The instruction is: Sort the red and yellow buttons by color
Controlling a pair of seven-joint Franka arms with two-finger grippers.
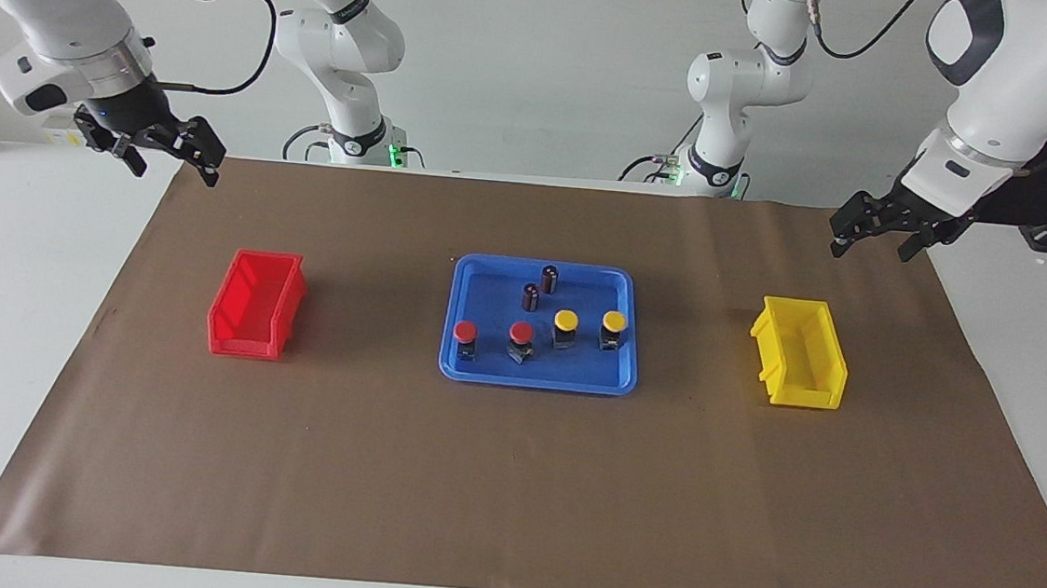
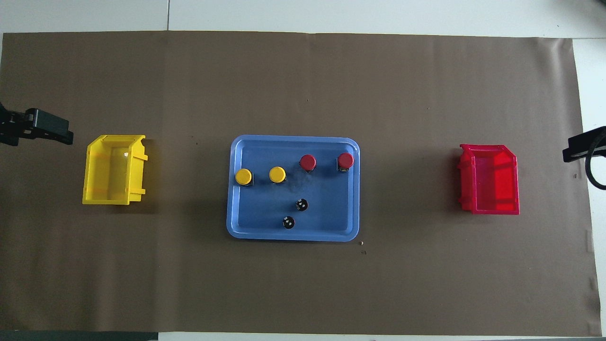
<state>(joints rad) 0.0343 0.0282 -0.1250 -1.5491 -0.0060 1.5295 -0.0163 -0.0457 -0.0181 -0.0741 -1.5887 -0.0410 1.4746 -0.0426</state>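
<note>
I see all four buttons in the blue tray (image 1: 537, 377) mid-table: two red buttons (image 1: 465, 331) (image 1: 521, 333) toward the right arm's end, two yellow buttons (image 1: 565, 321) (image 1: 614, 322) toward the left arm's. My left gripper (image 1: 881, 236) hangs open over the mat's side edge near the yellow bin (image 1: 800, 353); my right gripper (image 1: 172, 156), also open, near the red bin (image 1: 256, 304). Two brown cylinders (image 1: 540, 287) stand nearer the robots than the buttons.
</note>
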